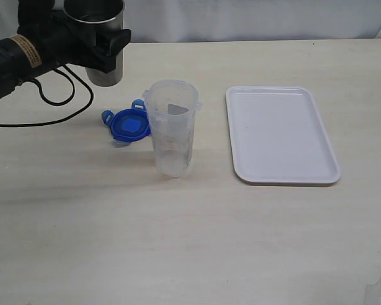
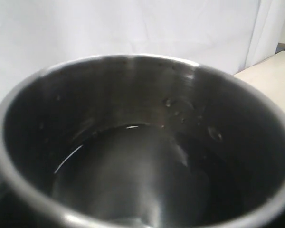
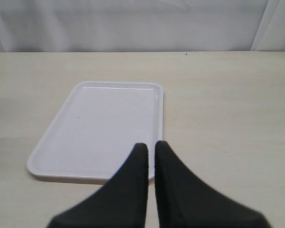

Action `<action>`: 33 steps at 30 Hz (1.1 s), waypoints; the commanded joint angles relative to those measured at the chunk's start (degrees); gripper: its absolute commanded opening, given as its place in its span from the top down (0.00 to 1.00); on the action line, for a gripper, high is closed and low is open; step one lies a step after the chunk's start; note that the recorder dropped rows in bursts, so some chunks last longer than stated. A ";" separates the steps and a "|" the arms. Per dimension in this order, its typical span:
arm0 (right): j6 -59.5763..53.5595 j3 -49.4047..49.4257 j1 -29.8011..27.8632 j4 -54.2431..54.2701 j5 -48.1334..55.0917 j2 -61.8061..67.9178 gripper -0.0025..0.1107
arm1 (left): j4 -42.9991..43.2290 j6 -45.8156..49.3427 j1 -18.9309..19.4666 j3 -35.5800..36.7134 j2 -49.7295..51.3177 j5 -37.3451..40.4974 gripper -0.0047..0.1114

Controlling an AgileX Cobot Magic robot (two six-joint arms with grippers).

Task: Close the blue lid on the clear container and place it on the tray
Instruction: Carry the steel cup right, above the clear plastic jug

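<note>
The clear container (image 1: 172,127) stands upright and uncovered at the middle of the table. The blue lid (image 1: 128,123) lies flat on the table just behind and left of it, touching or nearly touching its side. The white tray (image 1: 280,133) lies to the right, with nothing on it; it also shows in the right wrist view as the tray (image 3: 95,128). My left gripper (image 1: 105,49) at the far left back is shut on a grey steel cup (image 1: 101,38), whose dark inside fills the left wrist view as the cup (image 2: 142,156). My right gripper (image 3: 151,145) is shut on nothing, with the tray ahead of it.
A black cable (image 1: 63,101) hangs in the air from the left arm. A pale curtain or wall closes off the back edge of the table. The right arm lies outside the exterior view.
</note>
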 commanded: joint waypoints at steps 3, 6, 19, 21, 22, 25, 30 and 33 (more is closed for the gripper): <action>0.02 0.11 -0.34 -0.48 -0.01 -0.25 0.93 | -0.91 -0.84 -2.84 -2.14 -0.96 -3.92 0.96; 0.02 0.11 -0.34 -0.48 -0.01 -0.25 0.93 | -0.91 -0.84 -3.97 -2.14 -0.96 -3.90 0.96; 0.02 0.11 -0.34 -0.48 -0.01 -0.25 0.93 | 6.17 -0.73 -4.75 -2.14 -0.96 -6.28 0.96; 0.02 0.11 -0.34 -0.48 -0.01 -0.25 0.93 | 6.46 -0.73 -4.75 -2.14 -0.96 -7.06 0.96; 0.02 0.11 -0.34 -0.48 -0.01 -0.25 0.93 | 6.61 -0.73 -4.75 -2.14 -0.96 -7.49 0.96; 0.02 0.11 -0.34 -0.48 -0.01 -0.25 0.93 | 6.75 -0.73 -4.75 -2.14 -0.96 -9.36 0.96; 0.02 0.11 -0.34 -0.48 -0.01 -0.25 0.93 | 6.25 -0.83 -5.49 -2.14 -0.96 -9.77 0.96; 0.02 0.11 -0.34 -0.48 -0.01 -0.25 0.93 | 3.56 0.01 -6.75 -2.14 -0.96 -9.36 0.96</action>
